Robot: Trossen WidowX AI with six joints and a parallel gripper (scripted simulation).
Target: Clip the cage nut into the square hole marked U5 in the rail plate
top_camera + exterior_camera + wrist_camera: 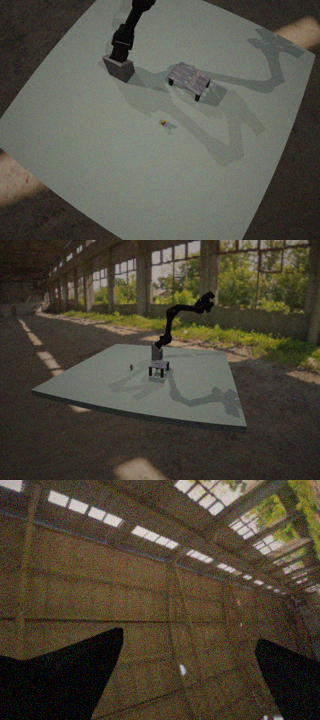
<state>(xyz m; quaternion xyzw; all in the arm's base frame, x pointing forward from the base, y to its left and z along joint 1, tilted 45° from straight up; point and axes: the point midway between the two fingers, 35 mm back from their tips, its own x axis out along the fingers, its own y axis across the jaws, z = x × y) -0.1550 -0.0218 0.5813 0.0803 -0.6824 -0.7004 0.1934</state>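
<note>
So the cage nut is just sitting out on the pale tabletop, a tiny yellowish bit with darker parts, throwing a small shadow beside it. It's too small in either outside view to make out how the wings sit. It's well apart from the rail plate, so U5 doesn't have it yet. The plate is a purplish-grey slab with holes and some lettering across it, up on short black legs, but the marks are too blurry to tell which hole is U5. Near the plate there's a grey block with the foot of the black arm on top. The arm bends up and out, way above the table, and the claw is at the far end, nowhere near the nut. It's spread wide with nothing in it; the wrist view shows the two dark fingers well apart and just the building's roof and windows between and beyond them. Long arm shadows stretch across the table too.
</note>
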